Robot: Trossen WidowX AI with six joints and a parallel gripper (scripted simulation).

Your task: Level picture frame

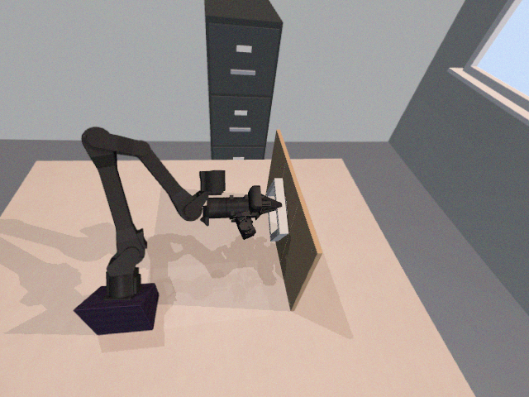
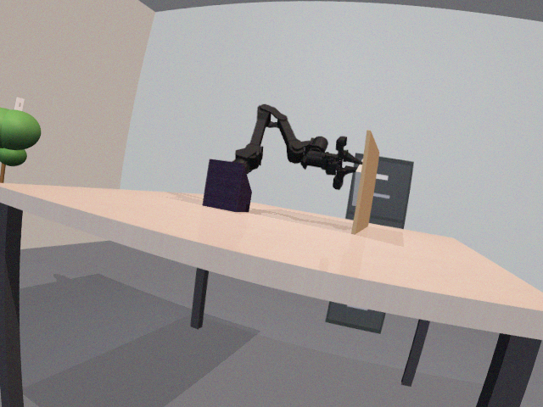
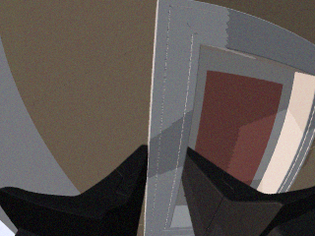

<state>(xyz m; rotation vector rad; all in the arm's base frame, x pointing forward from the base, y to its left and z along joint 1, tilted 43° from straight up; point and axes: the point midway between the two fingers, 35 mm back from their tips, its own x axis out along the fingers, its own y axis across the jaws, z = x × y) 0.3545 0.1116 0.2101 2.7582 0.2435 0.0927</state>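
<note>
The picture frame [image 1: 279, 189] [image 2: 356, 188] [image 3: 172, 98] is pale grey-white with a dark red picture inside and stands close against the upright board [image 1: 294, 256] [image 2: 366, 188] [image 3: 74, 88]. My gripper [image 1: 279, 204] [image 2: 359, 166] [image 3: 167, 149] is shut on one bar of the frame, which looks like the top bar in the top and exterior views. One finger is outside the bar and the other inside the opening. In the wrist view the bar runs nearly upright, leaning slightly. The screw and the notched strip are hidden. I cannot tell how level the frame is.
The arm reaches across the table [image 1: 213, 354] [image 2: 285, 245] from its dark purple base block [image 1: 123, 316] [image 2: 224, 186]. A dark filing cabinet [image 1: 241, 85] [image 2: 401, 210] stands behind the table. A green plant [image 2: 17, 129] is at the far left of the exterior view.
</note>
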